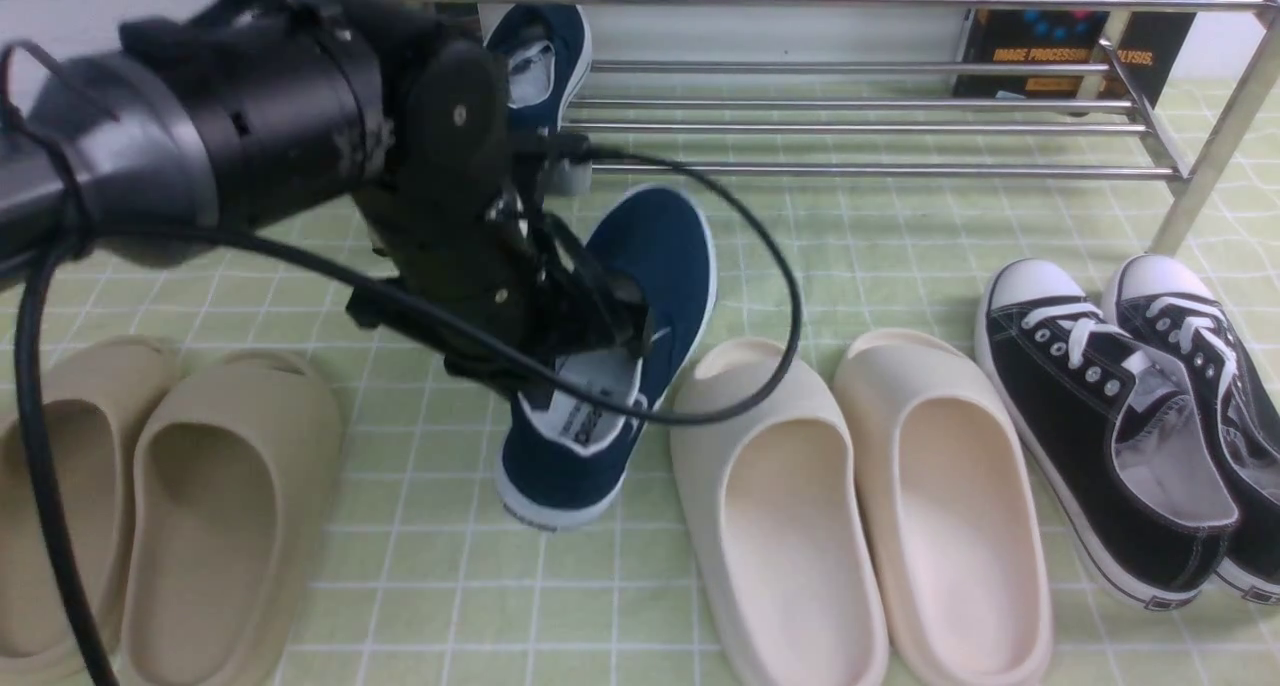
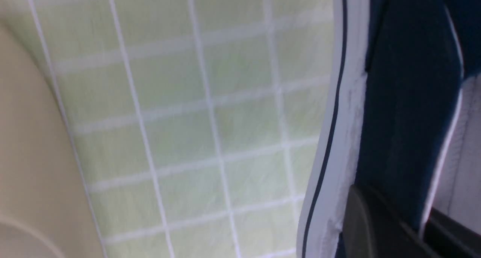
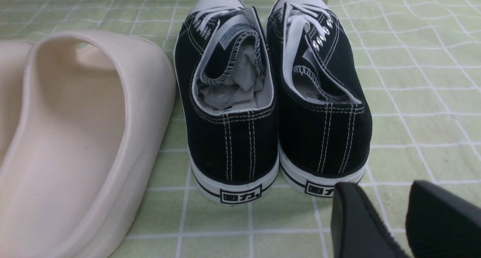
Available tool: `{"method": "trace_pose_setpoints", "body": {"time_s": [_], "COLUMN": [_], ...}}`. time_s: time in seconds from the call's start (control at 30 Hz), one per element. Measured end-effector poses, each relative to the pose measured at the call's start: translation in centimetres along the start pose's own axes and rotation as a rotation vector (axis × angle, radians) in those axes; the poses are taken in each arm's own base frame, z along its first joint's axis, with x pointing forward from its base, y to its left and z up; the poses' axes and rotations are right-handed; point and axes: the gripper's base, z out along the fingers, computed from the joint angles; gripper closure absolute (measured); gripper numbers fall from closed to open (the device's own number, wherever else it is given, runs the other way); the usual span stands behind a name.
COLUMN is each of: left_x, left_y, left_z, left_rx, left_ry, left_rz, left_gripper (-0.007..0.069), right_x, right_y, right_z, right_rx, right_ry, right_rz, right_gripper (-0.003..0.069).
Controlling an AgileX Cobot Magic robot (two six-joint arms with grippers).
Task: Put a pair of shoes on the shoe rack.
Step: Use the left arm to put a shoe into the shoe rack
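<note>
One navy-blue slip-on shoe point(image 1: 660, 256) is held above the green checked floor in front of the shoe rack point(image 1: 860, 66), toe toward the rack. My left gripper point(image 1: 610, 336) is shut on its side wall by the opening. In the left wrist view one finger point(image 2: 360, 220) presses the outside of the navy shoe point(image 2: 406, 100) and the other sits inside it. The second navy shoe point(image 1: 545, 56) lies on the rack's lower bars at the left, partly hidden behind my arm. My right gripper point(image 3: 383, 192) hangs open just behind the heels of the black sneakers, holding nothing.
Black lace-up sneakers point(image 1: 1110, 406) point(image 3: 233, 100) stand at the right beside the rack's leg. Cream slides point(image 1: 860, 496) point(image 3: 75, 119) lie right of the held shoe, beige slides point(image 1: 170, 496) to its left. A dark book point(image 1: 1060, 36) leans behind the rack.
</note>
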Motion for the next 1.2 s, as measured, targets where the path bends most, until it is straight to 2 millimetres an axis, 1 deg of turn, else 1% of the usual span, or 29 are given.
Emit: {"method": "trace_pose_setpoints", "body": {"time_s": [0.1,0.17,0.2,0.23,0.27,0.4,0.43,0.5,0.6,0.63,0.7,0.8,0.93,0.97,1.07,1.2], "left_x": [-1.4,-2.4,-2.5,-3.7,-4.3,-6.8,-6.9,-8.4,-10.3,-11.3,-11.9,-14.0,-15.5,-15.6,-16.5,-17.0], "left_y": [-0.4,-0.4,-0.5,-0.2,-0.1,0.9,1.0,1.5,2.1,2.4,2.5,3.1,3.2,3.2,3.1,3.1], "left_z": [-1.5,-1.6,-1.5,-0.9,-0.6,2.2,2.3,3.5,4.2,4.1,4.5,5.3,6.5,6.6,7.9,8.8], "left_rx": [0.014,0.023,0.024,0.041,0.05,0.065,0.064,0.061,0.067,0.075,0.082,0.1,0.109,0.11,0.119,0.118], "left_ry": [-0.047,-0.059,-0.061,-0.059,-0.06,-0.035,-0.035,-0.045,-0.079,-0.105,-0.115,-0.163,-0.198,-0.199,-0.221,-0.253], "left_rz": [0.013,0.0,0.0,-0.032,-0.048,-0.107,-0.111,-0.127,-0.166,-0.187,-0.209,-0.25,-0.257,-0.258,-0.258,-0.255], "left_gripper": [0.0629,0.0629,0.0629,0.0629,0.0629,0.0629,0.0629,0.0629,0.0629,0.0629,0.0629,0.0629,0.0629,0.0629,0.0629,0.0629], "right_x": [0.0,0.0,0.0,0.0,0.0,0.0,0.0,0.0,0.0,0.0,0.0,0.0,0.0,0.0,0.0,0.0], "right_y": [0.0,0.0,0.0,0.0,0.0,0.0,0.0,0.0,0.0,0.0,0.0,0.0,0.0,0.0,0.0,0.0], "right_z": [0.0,0.0,0.0,0.0,0.0,0.0,0.0,0.0,0.0,0.0,0.0,0.0,0.0,0.0,0.0,0.0], "right_rx": [0.0,0.0,0.0,0.0,0.0,0.0,0.0,0.0,0.0,0.0,0.0,0.0,0.0,0.0,0.0,0.0], "right_ry": [0.0,0.0,0.0,0.0,0.0,0.0,0.0,0.0,0.0,0.0,0.0,0.0,0.0,0.0,0.0,0.0], "right_rz": [0.0,0.0,0.0,0.0,0.0,0.0,0.0,0.0,0.0,0.0,0.0,0.0,0.0,0.0,0.0,0.0], "right_gripper": [0.0413,0.0413,0.0413,0.0413,0.0413,0.0413,0.0413,0.0413,0.0413,0.0413,0.0413,0.0413,0.0413,0.0413,0.0413,0.0413]}}
